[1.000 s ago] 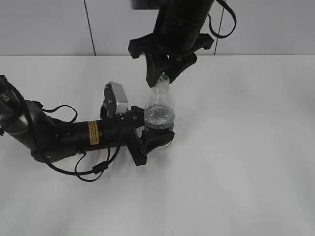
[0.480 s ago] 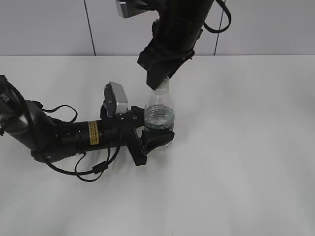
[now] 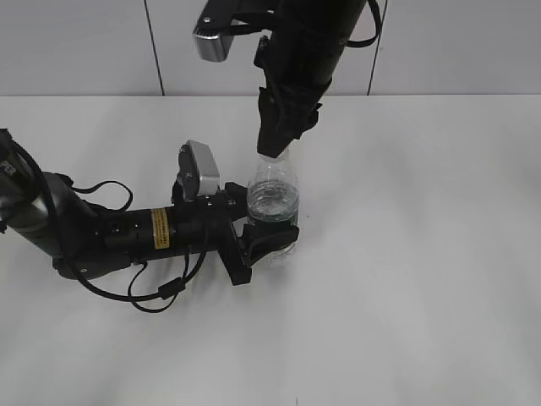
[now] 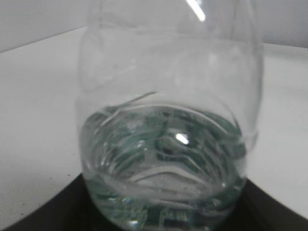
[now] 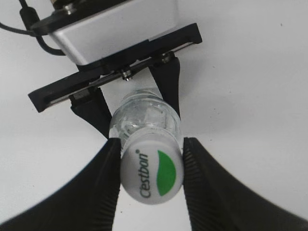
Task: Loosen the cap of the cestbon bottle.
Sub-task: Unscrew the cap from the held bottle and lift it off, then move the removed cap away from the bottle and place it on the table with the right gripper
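The cestbon bottle (image 3: 273, 199) stands upright near the table's middle, clear plastic with water and a dark green band low down. My left gripper (image 3: 269, 239) lies along the table and is shut on its lower body; in the left wrist view the bottle (image 4: 168, 120) fills the frame. My right gripper (image 3: 277, 145) comes down from above and is shut on the cap, which it hides in the exterior view. In the right wrist view the white cap (image 5: 152, 167) with its green leaf mark sits squeezed between my two black fingers (image 5: 98, 173).
The white table (image 3: 423, 254) stretches around the bottle, with a grey panelled wall (image 3: 84, 42) behind. The left arm and its cables (image 3: 110, 233) lie on the table's left side. The right arm (image 3: 308, 51) hangs over the bottle.
My right gripper has turned about its vertical axis; the cap, visible a second ago, is now hidden. The left gripper and bottle have stayed put.
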Robot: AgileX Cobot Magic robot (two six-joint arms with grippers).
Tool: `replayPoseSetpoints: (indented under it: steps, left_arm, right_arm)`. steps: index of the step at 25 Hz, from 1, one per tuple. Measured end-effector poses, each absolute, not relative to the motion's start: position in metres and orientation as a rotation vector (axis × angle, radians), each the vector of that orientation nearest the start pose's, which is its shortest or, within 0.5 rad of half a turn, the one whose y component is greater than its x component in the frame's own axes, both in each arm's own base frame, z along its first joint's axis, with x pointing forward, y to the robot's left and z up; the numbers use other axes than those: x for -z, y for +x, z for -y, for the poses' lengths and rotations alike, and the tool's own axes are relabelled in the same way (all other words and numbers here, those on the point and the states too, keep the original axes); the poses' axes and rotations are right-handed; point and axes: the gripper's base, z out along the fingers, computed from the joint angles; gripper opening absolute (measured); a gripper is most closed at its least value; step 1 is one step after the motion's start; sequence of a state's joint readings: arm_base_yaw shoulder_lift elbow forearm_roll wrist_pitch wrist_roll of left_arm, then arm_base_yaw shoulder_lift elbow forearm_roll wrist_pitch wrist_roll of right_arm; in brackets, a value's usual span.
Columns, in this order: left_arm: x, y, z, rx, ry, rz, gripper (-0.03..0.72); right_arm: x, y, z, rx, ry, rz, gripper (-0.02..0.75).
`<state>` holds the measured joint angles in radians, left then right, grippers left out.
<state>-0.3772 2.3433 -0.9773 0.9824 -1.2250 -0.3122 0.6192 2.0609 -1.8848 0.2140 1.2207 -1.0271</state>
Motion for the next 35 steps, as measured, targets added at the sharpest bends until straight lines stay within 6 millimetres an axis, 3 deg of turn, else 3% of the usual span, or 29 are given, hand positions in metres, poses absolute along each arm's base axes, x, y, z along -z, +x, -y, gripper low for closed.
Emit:
replayPoseSetpoints:
  steps: [5, 14, 25, 29, 35]
  left_arm:
    - [-0.049, 0.320, 0.203, 0.979, 1.069, -1.515, 0.415]
    - [-0.049, 0.320, 0.203, 0.981, 1.067, -1.513, 0.415]
    - [-0.049, 0.320, 0.203, 0.984, 1.070, -1.512, 0.415]
    - [-0.049, 0.320, 0.203, 0.984, 1.071, -1.512, 0.415]
    - [-0.049, 0.320, 0.203, 0.983, 1.070, -1.512, 0.415]
  right_arm:
    - [-0.268, 0.350, -0.271, -0.181, -2.187, -1.793, 0.296]
    - [-0.272, 0.349, -0.269, -0.114, -2.301, -1.637, 0.296]
    - [-0.303, 0.342, -0.257, 0.026, -2.348, -1.485, 0.293]
    - [-0.323, 0.335, -0.252, 0.023, -2.232, -1.580, 0.293]
    - [-0.364, 0.317, -0.238, -0.081, -1.766, -1.962, 0.293]
